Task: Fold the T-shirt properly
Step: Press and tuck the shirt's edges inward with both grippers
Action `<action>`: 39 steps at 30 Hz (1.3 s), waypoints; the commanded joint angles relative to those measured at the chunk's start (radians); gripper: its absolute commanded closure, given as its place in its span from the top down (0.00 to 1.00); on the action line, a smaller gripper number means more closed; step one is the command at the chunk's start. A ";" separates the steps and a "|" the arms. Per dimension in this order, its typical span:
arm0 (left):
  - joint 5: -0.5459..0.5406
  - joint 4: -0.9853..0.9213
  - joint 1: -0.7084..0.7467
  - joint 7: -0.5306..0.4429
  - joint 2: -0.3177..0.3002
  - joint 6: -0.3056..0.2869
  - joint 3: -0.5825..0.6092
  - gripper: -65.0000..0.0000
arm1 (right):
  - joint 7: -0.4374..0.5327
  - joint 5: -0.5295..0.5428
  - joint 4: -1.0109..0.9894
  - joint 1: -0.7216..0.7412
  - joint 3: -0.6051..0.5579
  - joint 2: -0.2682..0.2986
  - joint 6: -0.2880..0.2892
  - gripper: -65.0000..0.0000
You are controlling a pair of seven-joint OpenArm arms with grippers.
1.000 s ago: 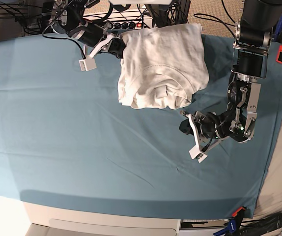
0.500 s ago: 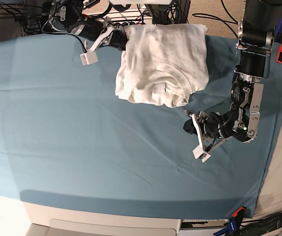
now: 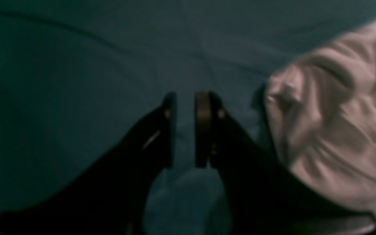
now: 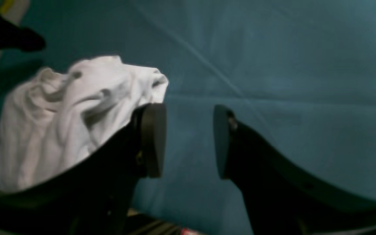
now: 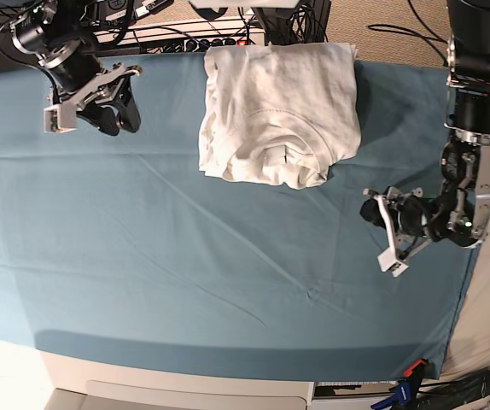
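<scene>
Resting folded at the far edge of the tabletop (image 5: 142, 256), the T-shirt (image 5: 279, 111) lies untouched.
Left gripper (image 3: 185, 130) and right gripper (image 4: 189, 140) both hang over bare cloth, jaws apart and empty, well clear either side, apparently so the bundle sits undisturbed.

A table covered by a creased teal cloth (image 5: 185, 256) carries the folded white T-shirt (image 5: 279, 111) against its far edge.
</scene>
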 commanded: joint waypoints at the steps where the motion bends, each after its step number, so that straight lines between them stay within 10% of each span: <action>1: -0.053 0.025 -0.017 0.008 -0.031 -0.011 -0.027 0.18 | 0.018 0.065 0.020 -0.002 -0.014 -0.016 0.002 0.39; 11: -0.600 0.078 0.240 0.144 -0.088 -0.209 -0.383 0.00 | -0.011 0.188 0.019 0.049 -0.489 -0.049 0.012 0.03; 20: -0.600 0.138 0.517 0.144 -0.064 -0.206 -0.472 0.00 | 0.093 0.002 -0.063 0.043 -0.611 -0.051 0.012 0.00; 39: -0.600 0.630 0.788 0.144 0.122 -0.226 -0.472 0.00 | 0.098 -0.051 -0.534 0.290 -0.612 -0.051 0.010 0.00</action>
